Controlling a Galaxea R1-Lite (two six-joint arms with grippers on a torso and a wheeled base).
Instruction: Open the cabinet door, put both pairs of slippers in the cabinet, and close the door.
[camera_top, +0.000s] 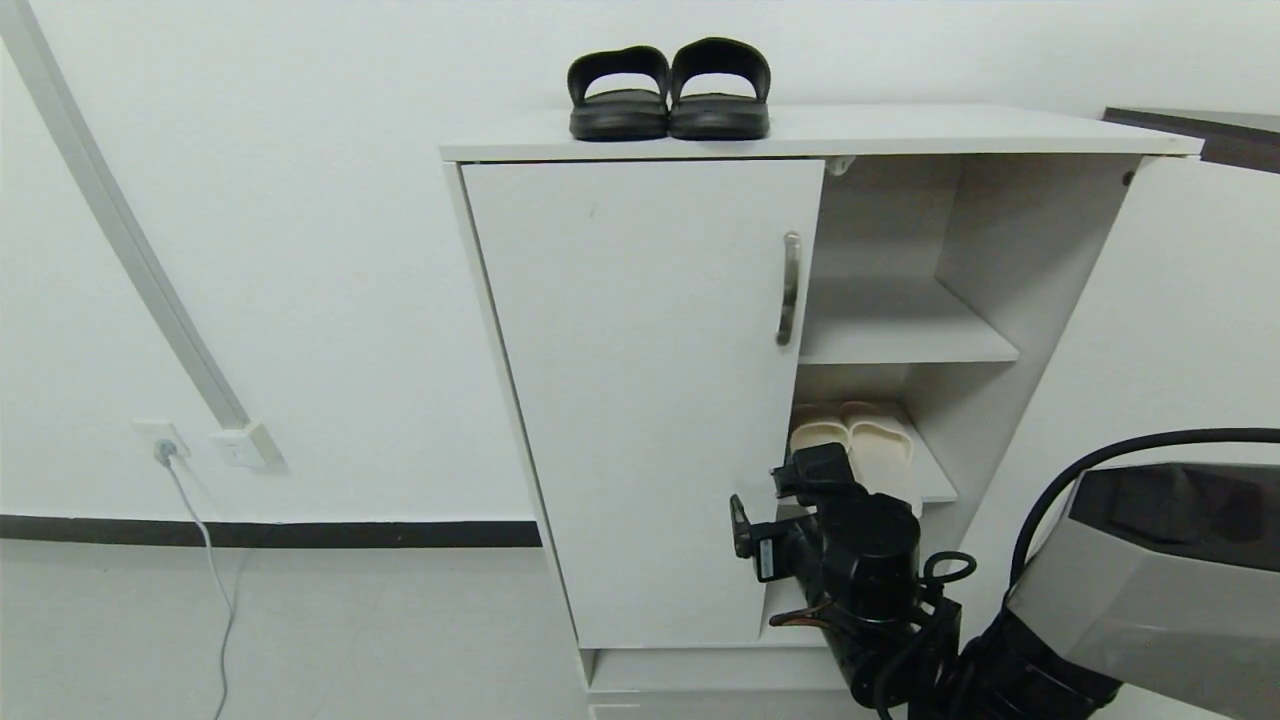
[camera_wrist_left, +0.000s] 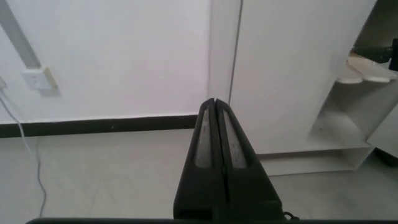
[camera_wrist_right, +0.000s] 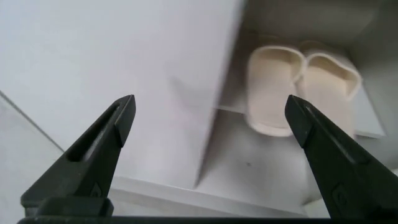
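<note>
A white cabinet (camera_top: 640, 400) stands against the wall with its left door shut and its right door (camera_top: 1180, 330) swung wide open. On its top sits a pair of black slippers (camera_top: 668, 95). A cream pair (camera_top: 860, 440) lies side by side on the lower shelf inside, and also appears in the right wrist view as the cream slippers (camera_wrist_right: 298, 87). My right gripper (camera_top: 812, 472) hangs just in front of that shelf, a little short of the cream pair; it is open (camera_wrist_right: 210, 106) with nothing between its fingers. My left gripper (camera_wrist_left: 214, 102) is shut and empty, low over the floor left of the cabinet (camera_wrist_left: 286, 74).
The upper shelf (camera_top: 900, 340) is bare. A metal handle (camera_top: 789, 288) runs down the shut door's edge. A wall socket with a cable (camera_top: 160, 445) and a slanted conduit (camera_top: 130, 240) are on the left wall. Open floor (camera_top: 300, 630) lies left of the cabinet.
</note>
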